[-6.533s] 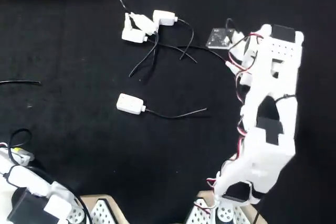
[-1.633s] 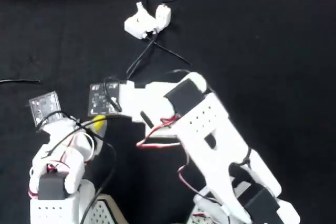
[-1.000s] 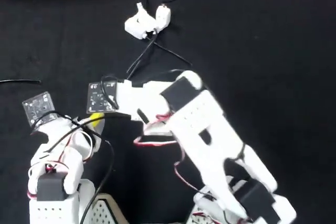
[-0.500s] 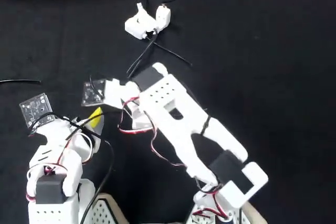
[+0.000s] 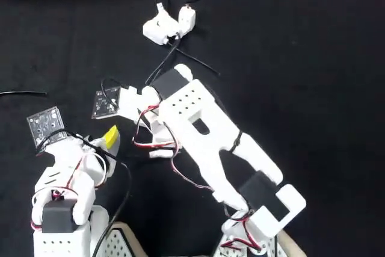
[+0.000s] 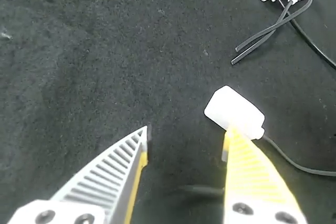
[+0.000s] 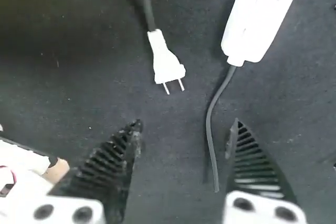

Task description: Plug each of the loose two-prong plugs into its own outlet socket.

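Black cloth covers our counter (image 5: 313, 88). Our left gripper (image 6: 186, 132) hangs open, its yellow fingertip hovering over a white outlet socket (image 6: 234, 113) that lies flat with its cord trailing away. Our right gripper (image 7: 185, 124) is spread wide just above the cloth. A loose two-prong plug (image 7: 167, 66) lies just beside the socket, not inserted. More white sockets (image 5: 162, 27) sit bunched well beyond it.
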You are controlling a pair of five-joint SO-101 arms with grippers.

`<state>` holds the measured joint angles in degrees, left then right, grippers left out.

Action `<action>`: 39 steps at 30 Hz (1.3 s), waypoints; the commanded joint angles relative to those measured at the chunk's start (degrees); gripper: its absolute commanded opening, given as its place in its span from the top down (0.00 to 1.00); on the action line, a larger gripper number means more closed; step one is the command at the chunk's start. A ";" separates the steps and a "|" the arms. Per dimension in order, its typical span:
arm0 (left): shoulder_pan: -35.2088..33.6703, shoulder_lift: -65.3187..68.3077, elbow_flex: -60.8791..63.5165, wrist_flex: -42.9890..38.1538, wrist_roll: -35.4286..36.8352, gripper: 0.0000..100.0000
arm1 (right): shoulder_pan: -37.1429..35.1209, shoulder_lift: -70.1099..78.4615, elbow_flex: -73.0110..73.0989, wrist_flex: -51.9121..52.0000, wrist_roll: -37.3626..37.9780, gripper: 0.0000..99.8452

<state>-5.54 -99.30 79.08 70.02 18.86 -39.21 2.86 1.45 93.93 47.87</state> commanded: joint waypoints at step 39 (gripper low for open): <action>-15.96 -0.18 -0.22 2.20 -0.62 0.76 | -7.82 27.65 -6.90 -4.04 -1.58 0.90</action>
<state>-16.53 -98.95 80.04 72.13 18.24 -45.36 30.73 -4.62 89.54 46.46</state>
